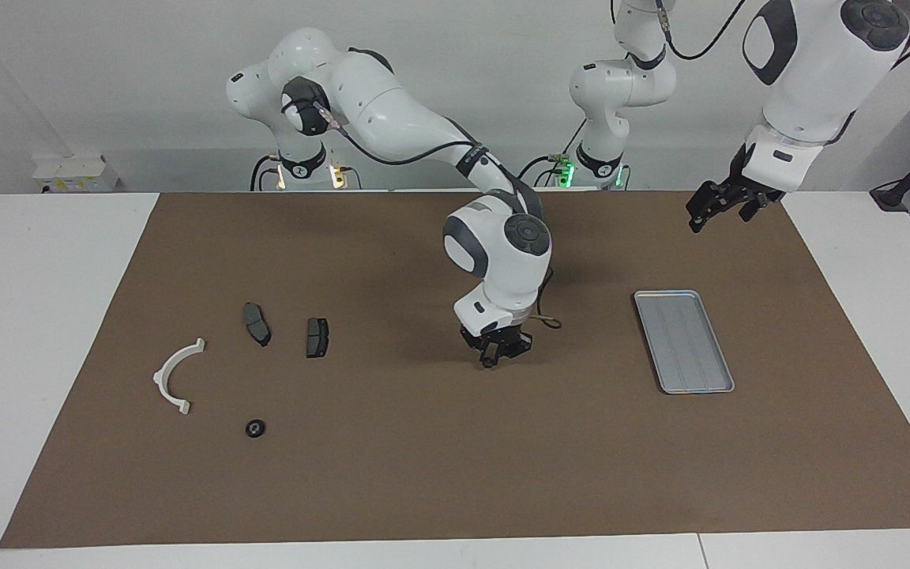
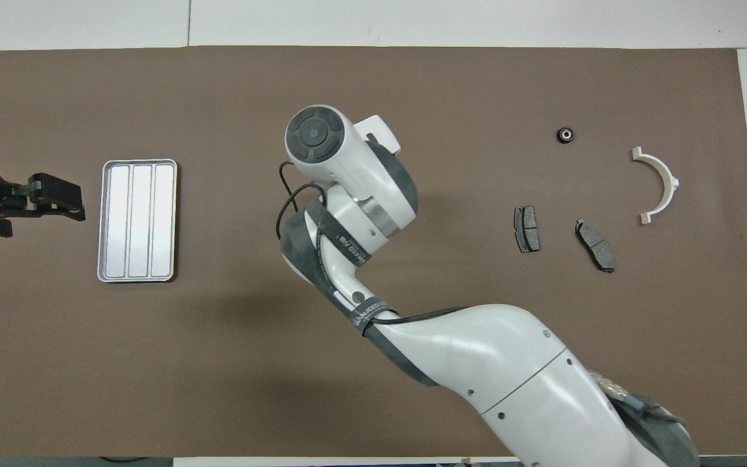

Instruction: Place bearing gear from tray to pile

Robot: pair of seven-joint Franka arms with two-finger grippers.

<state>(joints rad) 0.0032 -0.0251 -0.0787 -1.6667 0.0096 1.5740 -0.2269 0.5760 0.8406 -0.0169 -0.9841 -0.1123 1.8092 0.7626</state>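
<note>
The silver-grey tray (image 1: 664,304) (image 2: 104,220) lies empty toward the left arm's end of the mat. My right gripper (image 1: 491,357) is just above the mat between the tray and the pile, shut on a small black bearing gear (image 1: 489,363). In the overhead view the right arm's wrist (image 2: 321,146) hides both. The pile lies toward the right arm's end: a white bracket (image 1: 161,378) (image 2: 668,181), two dark pads (image 1: 257,324) (image 1: 317,337) (image 2: 526,228) (image 2: 595,245) and another black gear (image 1: 255,428) (image 2: 565,135). My left gripper (image 1: 709,207) (image 2: 56,194) waits raised beside the tray.
A brown mat (image 1: 423,474) covers most of the white table. The right arm's cable loop (image 1: 554,318) hangs beside its wrist.
</note>
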